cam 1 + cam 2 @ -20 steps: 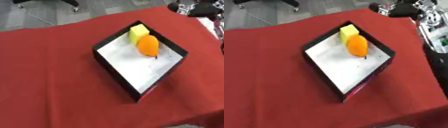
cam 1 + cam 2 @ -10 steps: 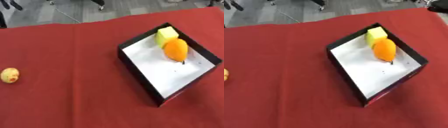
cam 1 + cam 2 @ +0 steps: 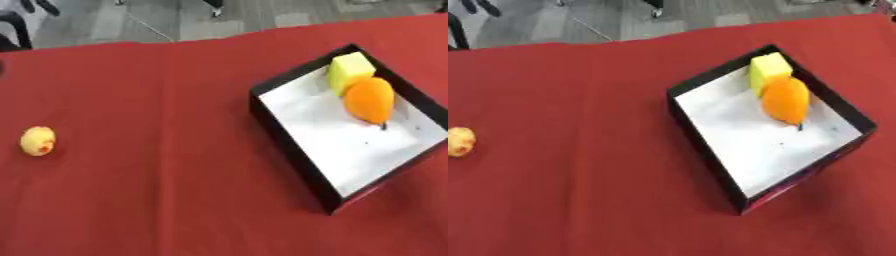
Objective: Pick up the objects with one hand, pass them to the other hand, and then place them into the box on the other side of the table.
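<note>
- Covering almost the whole field of view, the red cloth [image 3: 157, 200] lies flat over the table, with grey floor showing past its far edge.
- Sitting askew on the robot's right half of the cloth is the black box [image 3: 289, 137], white inside, one corner pointing away from the robot and one toward it.
- Inside the box, at its far corner, an orange fruit [image 3: 369, 100] lies touching a yellow block [image 3: 350, 71]; the fruit's long axis runs roughly toward that far corner. Both appear already delivered.
- Remaining outside the box is one small yellow fruit [image 3: 38, 140] with a red mark, alone on the cloth at the robot's far left, well apart from the box.
- Only a sliver of a robot hand shows at the edge of each eye view, so no finger state can be reported and no bearing from fingers to object can be read.
- Judgement: the small fruit lies on the left side, so the left hand is presumably the nearer one for the pick; it would then pass rightward to the right hand for placing in the box.
- The small fruit looks nearly round, so no approach direction is clearly favoured; rolling on contact is the likely risk.
</note>
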